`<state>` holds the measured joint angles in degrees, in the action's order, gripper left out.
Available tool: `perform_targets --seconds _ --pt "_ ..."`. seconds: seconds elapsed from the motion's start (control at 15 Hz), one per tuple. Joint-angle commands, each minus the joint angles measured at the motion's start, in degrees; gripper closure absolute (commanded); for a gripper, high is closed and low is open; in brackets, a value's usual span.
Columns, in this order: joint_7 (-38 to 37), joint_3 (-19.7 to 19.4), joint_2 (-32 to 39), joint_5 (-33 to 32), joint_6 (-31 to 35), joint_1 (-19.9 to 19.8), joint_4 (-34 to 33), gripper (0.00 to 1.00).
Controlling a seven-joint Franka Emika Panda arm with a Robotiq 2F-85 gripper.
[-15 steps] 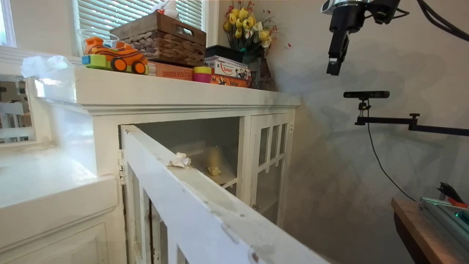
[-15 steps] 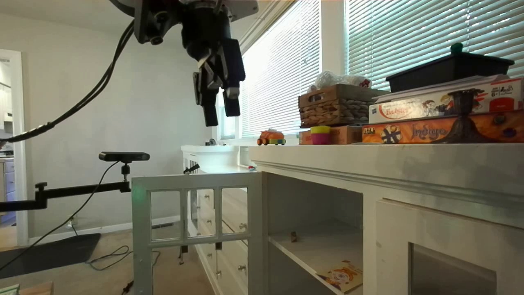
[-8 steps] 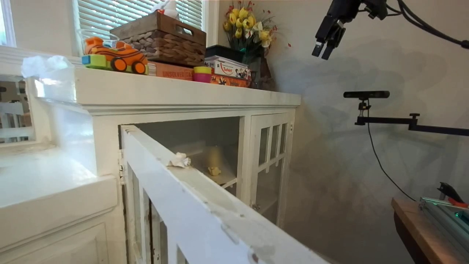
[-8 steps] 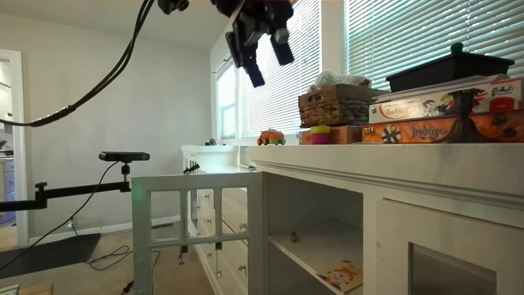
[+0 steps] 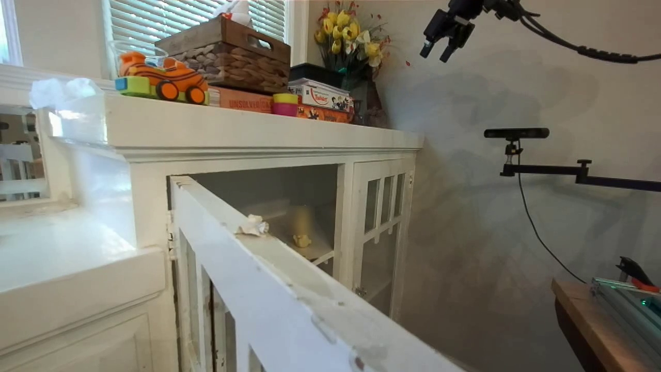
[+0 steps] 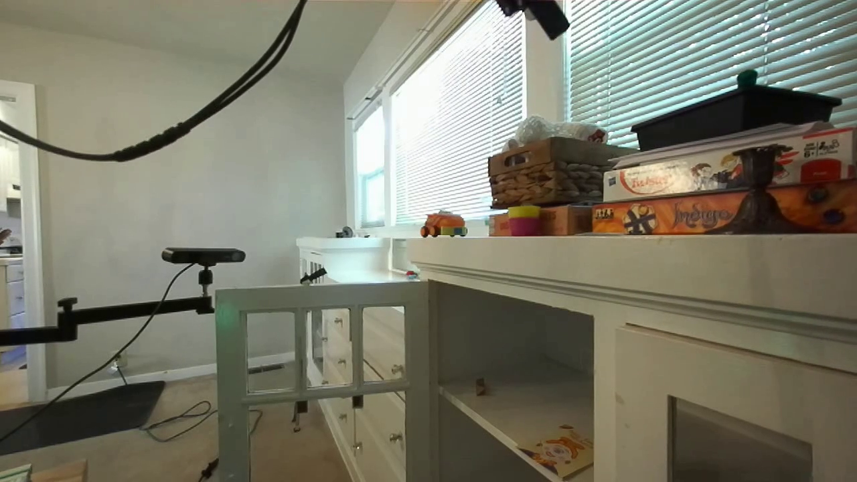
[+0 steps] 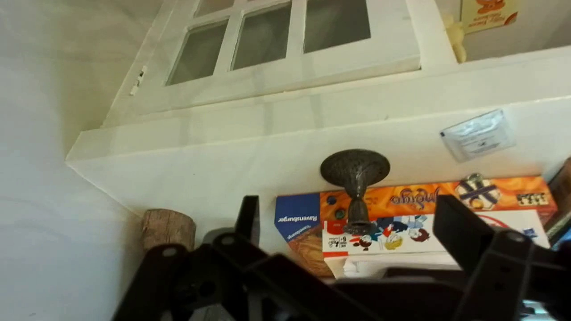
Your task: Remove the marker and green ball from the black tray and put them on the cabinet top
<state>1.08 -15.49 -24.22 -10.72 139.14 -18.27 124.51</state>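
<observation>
My gripper (image 5: 435,55) has moved up and toward the black tray (image 6: 740,119), jaws apart, holding nothing. Green ball (image 6: 746,79) shows above the tray's rim, marker is hidden; I judge picking comes next

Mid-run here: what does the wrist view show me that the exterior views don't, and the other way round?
Only the wrist view: a silver packet lying on the cabinet top.

Only the exterior views: the orange toy train, the swung-open cabinet door and, in an exterior view, something green, likely the ball, above the rim of the black tray. Whether the wrist view shows the black tray behind the gripper, I cannot tell.

Shared: the white game box, the orange Indigo box, the cabinet top and the gripper.
</observation>
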Motion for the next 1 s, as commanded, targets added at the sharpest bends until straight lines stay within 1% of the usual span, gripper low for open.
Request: perform_targets --seconds 0.0,0.13,0.27,0.67,0.73,0.93 --pt "-2.64 -0.22 9.96 1.35 1.0 0.19 -10.45 0.0" --pt "-3.82 -0.22 14.48 1.48 0.79 0.31 -15.73 0.0" --pt "-5.4 -0.27 18.3 1.82 -0.85 0.39 -20.97 0.0" --pt "-4.08 -0.52 27.18 5.4 -1.6 1.0 -32.73 0.0" --pt "-4.43 -0.48 23.69 3.14 0.35 0.9 -27.31 0.0" --pt "-4.42 -0.53 24.69 3.24 0.3 0.92 -28.16 0.0"
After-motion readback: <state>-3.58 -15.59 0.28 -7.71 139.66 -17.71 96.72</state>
